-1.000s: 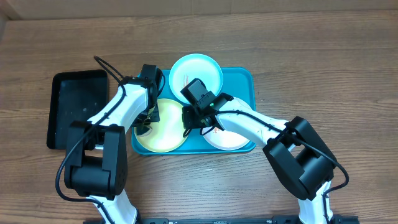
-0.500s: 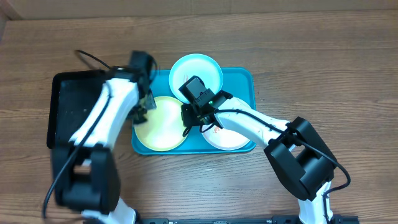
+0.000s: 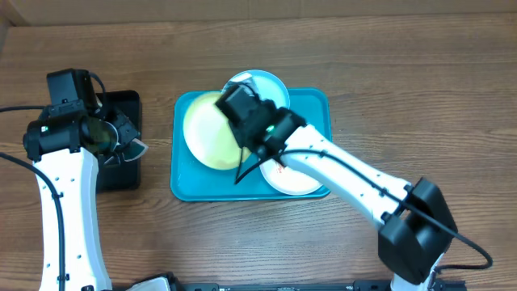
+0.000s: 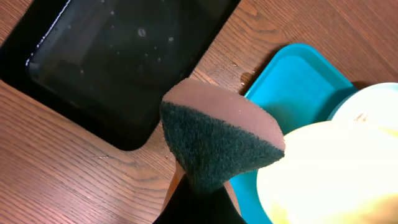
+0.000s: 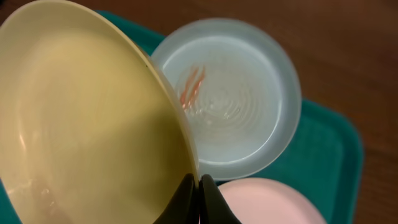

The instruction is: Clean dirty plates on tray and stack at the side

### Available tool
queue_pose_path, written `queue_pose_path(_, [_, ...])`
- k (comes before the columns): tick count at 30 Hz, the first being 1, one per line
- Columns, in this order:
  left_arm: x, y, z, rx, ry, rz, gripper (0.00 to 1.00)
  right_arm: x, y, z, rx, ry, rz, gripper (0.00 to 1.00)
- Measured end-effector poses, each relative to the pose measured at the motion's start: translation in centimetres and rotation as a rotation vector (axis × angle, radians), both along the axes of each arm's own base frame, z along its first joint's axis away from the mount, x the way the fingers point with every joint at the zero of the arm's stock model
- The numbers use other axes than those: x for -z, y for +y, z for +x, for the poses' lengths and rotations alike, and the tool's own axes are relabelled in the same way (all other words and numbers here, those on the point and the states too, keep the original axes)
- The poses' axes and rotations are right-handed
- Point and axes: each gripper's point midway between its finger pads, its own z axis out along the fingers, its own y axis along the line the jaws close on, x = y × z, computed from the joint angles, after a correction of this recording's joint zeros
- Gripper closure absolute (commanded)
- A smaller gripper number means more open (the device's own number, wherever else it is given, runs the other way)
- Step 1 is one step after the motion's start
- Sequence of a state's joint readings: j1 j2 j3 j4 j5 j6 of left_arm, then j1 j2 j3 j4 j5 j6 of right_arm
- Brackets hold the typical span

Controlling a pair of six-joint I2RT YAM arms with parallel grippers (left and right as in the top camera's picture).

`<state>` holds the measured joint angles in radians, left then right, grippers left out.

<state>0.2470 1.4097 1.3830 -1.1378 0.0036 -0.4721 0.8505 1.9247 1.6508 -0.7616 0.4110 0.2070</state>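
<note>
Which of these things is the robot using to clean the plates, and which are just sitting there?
For the job:
yellow-green plate, gripped by the right hand
light blue plate
white plate
turquoise tray
sponge, in the left hand

Just lying about:
black tray
wooden table

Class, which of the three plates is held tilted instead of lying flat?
The yellow-green plate: the right gripper pinches its rim, tilting it; the light blue plate and white plate lie flat in the tray.
</note>
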Motion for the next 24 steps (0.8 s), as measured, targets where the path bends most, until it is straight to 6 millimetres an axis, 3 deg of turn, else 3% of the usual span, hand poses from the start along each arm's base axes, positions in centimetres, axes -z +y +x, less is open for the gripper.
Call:
queue_pose_path(5, [0.0,-0.2,0.0,0.011,-0.004,-0.015,0.96,-4.5,1.8,-1.0,-0.031,-0.251,-0.164,0.96])
queue_pose_path(9, [0.0,-0.3,0.1,0.013,-0.004,-0.018,0.96,-6.8,1.4,-1.9,-0.009,-0.398,-0.329,0.96])
queue_pose_path(19, [0.0,-0.3,0.1,0.015,-0.004,-0.017,0.96,-9.9,-0.1,-1.3,0.048,-0.542,-0.509,0.96])
queue_pose_path(24, [0.0,-0.3,0.1,0.015,-0.005,-0.017,0.96,-10.4,-0.2,-1.5,0.055,-0.565,-0.542,0.96])
